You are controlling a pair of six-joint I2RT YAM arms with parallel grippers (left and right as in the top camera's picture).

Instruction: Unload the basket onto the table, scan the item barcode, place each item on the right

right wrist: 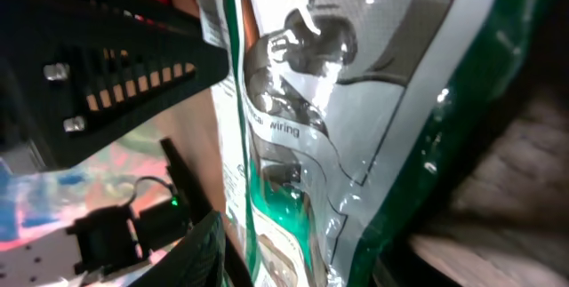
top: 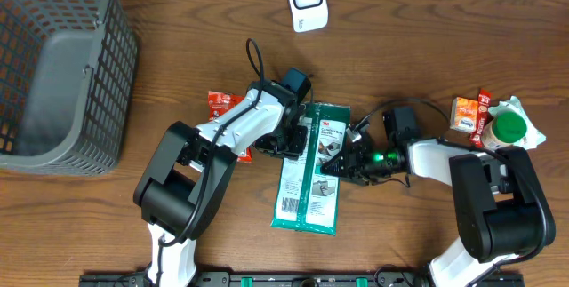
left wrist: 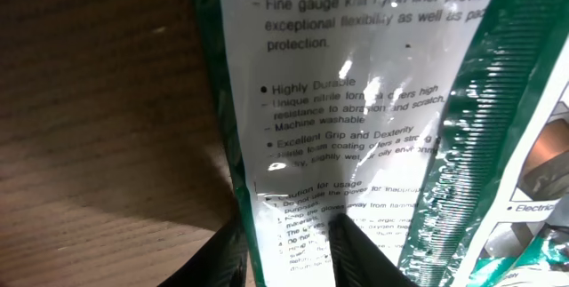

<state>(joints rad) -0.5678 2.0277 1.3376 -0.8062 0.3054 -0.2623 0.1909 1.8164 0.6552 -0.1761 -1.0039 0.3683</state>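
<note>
Two tools are being shown at the long sides of one green glove packet (top: 307, 176), which is lying lengthwise on the wooden surface (top: 178, 20) between them.

The left tool (top: 289, 142) is being pressed against the packet's left edge near its upper half. In the left wrist view its dark fingers (left wrist: 360, 256) are being seen on either side of the white printed panel, so the packet is being grasped there.

The right tool (top: 342, 163) is being held at the packet's right edge. In the right wrist view the glossy film with the glove drawing is filling the gap between its fingers (right wrist: 209, 251), but whether it is being clenched or merely straddled cannot be told.

A white scanner (top: 307, 1) is being kept well apart from the packet, beyond its far end. A red snack packet (top: 222, 102) is lying near the packet's left side, partly covered by the left arm. A grey basket (top: 120, 83) is standing farther off on that side. An orange box (top: 464, 114) and a green-capped bottle (top: 508, 129) are standing well off to the packet's right.
</note>
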